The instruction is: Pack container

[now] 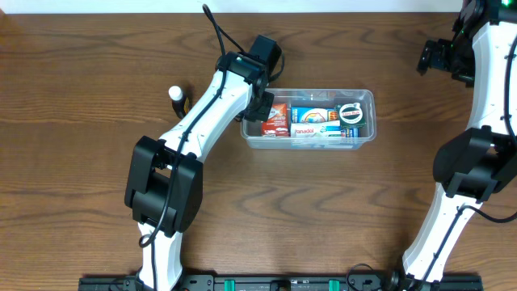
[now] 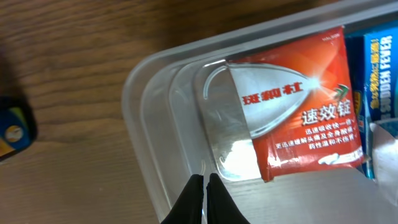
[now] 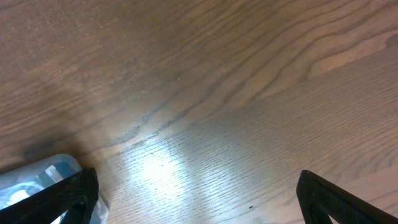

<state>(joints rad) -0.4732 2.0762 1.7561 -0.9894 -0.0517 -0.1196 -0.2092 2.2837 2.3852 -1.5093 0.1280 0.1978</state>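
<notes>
The clear container [image 1: 367, 97] sits mid-table, holding a red packet [image 1: 276, 118], blue boxes [image 1: 313, 115] and a dark round item [image 1: 350, 111]. My left gripper [image 1: 257, 105] hangs over the container's left end. In the left wrist view its fingers [image 2: 194, 199] are pressed together with nothing between them, just above the tub's rounded corner [image 2: 143, 106], beside the red packet [image 2: 298, 112]. My right gripper [image 1: 436, 55] is raised at the far right, away from the tub. Its two fingers [image 3: 68, 196] stand wide apart over bare wood, and the container's corner [image 3: 37, 177] shows at the lower left.
A small bottle with a white cap [image 1: 177, 99] stands on the table left of the left arm. In the left wrist view a dark and yellow object [image 2: 13, 127] lies at the left edge. The table [image 1: 363, 210] is brown wood.
</notes>
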